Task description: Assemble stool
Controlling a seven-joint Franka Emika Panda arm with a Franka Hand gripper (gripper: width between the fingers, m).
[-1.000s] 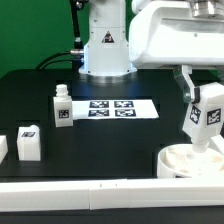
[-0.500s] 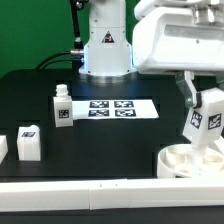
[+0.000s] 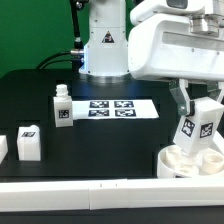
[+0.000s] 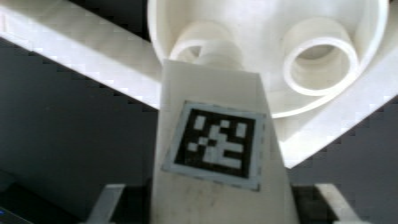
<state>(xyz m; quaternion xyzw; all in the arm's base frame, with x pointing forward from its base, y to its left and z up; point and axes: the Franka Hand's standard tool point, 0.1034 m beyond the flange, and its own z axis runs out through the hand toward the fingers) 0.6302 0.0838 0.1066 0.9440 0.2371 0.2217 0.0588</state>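
- My gripper is closed about halfway on one leg, with a finger on either side of it. In the wrist view the leg fills the space between my fingers, its tag facing the camera.
- The leg hangs tilted over the seat, which lies at the exterior view's right, just beside the border bar. Its lower end is down at the seat, but I cannot tell whether it touches.
- Main risk: the tilt. If I press down with the leg leaning, its narrow end could catch on a socket rim and jam, or twist in my grip.
- Second risk: picking the wrong hole. One socket lies open beside the leg and a nearer one is half hidden behind it, so my aim is partly blind.
- Third risk: the border bars brace the seat on only two sides. A sideways push could slide it along the table or tip its far edge up.
- If I let go before the leg is seated, it would likely topple off the seat.
- The second leg and third leg stand well apart, to the left of the marker board, so they are safe from me.
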